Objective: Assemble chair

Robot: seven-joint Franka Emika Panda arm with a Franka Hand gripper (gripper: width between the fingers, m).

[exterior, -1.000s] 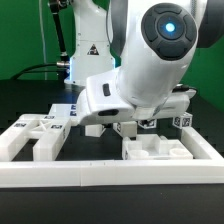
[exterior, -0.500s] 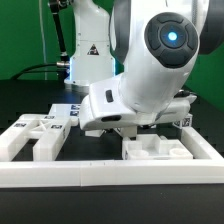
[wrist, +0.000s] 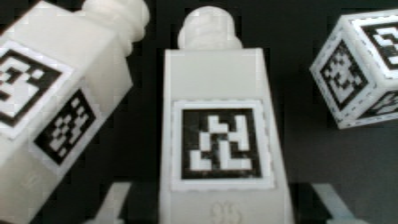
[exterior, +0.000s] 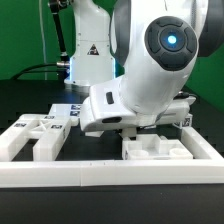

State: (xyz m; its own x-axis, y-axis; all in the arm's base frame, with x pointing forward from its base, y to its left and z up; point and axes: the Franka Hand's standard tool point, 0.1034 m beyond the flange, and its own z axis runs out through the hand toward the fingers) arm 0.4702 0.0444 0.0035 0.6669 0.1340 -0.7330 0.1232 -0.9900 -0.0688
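Hand: gripper (wrist: 217,205) squeezes the middle chair leg (wrist: 217,110) | Place: it lies on the black table (wrist: 294,60), between another leg (wrist: 63,90) and a tagged block (wrist: 365,70), back from the near edge

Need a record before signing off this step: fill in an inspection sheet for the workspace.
surface: black table top, edged in front by a long low white rail.
job's things: white tagged chair parts; one leg sits between the fingers, with a pegged part and a block apart on either side of it; blocky pieces lie at the exterior view's left and right.
clutter: nothing seen.
grippers: gripper shut on the leg, fingers against its sides.
cables: dark cable at the exterior view's left, behind the table.
surroundings: green backdrop; the arm hides the middle of the table.
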